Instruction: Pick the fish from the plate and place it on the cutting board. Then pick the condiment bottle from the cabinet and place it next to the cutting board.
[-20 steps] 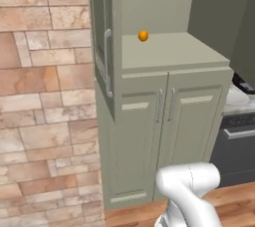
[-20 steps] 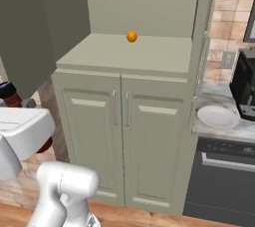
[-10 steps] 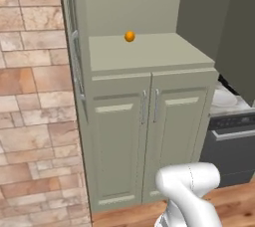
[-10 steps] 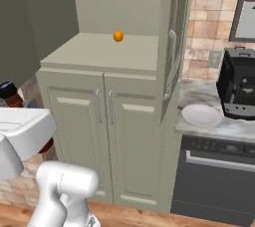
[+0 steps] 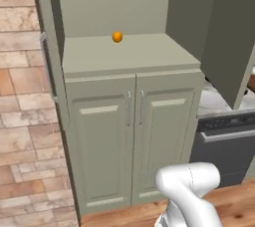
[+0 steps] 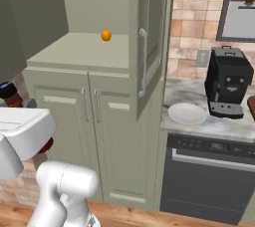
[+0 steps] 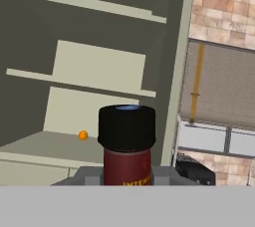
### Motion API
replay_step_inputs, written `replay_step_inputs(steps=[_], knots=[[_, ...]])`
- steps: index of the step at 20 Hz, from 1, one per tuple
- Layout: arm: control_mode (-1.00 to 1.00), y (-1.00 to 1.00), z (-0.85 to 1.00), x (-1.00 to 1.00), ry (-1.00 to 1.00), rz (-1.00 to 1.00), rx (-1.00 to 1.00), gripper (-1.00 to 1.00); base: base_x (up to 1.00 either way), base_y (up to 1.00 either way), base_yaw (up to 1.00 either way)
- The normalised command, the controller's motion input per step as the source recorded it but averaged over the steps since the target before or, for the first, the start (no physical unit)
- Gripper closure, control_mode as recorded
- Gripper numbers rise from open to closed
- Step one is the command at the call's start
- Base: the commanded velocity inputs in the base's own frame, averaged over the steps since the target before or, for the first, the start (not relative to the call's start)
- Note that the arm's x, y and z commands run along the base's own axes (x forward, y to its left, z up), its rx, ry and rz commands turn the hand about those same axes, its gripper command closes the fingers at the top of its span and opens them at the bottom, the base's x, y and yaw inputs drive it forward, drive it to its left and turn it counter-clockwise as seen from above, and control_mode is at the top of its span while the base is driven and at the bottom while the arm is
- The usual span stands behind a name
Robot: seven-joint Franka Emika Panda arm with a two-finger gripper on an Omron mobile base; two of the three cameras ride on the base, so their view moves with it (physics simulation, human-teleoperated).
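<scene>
My gripper [image 7: 127,175] is shut on the condiment bottle [image 7: 127,146], a dark-red bottle with a black cap that stands upright between the fingers. In the right base view the bottle's cap [image 6: 8,91] peeks out above the white hand at the far left. The sage-green cabinet [image 5: 129,56] stands ahead, its long door [image 6: 149,37] swung open. The white plate [image 6: 187,113] lies bare on the marble counter to the right. A dark brown edge, likely the cutting board [image 6: 251,105], shows at the far right. The fish is out of view.
A small orange ball [image 5: 117,37] rests on the cabinet's shelf. A black coffee machine [image 6: 228,82] stands behind the plate. A dark dishwasher front [image 6: 209,176] sits under the counter. Brick wall [image 5: 25,121] runs left of the cabinet, and the floor is wood.
Both base views have slid so the cabinet sits further left and the counter, plate and coffee machine come into view: the camera moved right. The bottle stays in the shut gripper.
</scene>
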Motion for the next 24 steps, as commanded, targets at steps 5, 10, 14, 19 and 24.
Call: replay_step_inputs(steps=[5,10,14,19,24], knots=[[1.00,0.00,0.00,0.00,0.00,0.00,0.00,1.00,0.00,-0.46,0.00],[1.00,0.00,0.00,0.00,0.00,0.00,0.00,1.00,0.00,-0.50,0.00],[1.00,0.00,0.00,0.00,0.00,0.00,0.00,1.00,0.00,-0.51,0.00],[1.00,0.00,0.00,0.00,0.00,0.00,0.00,1.00,0.00,-0.53,0.00],[1.00,0.00,0.00,0.00,0.00,0.00,0.00,1.00,0.00,-0.53,0.00]])
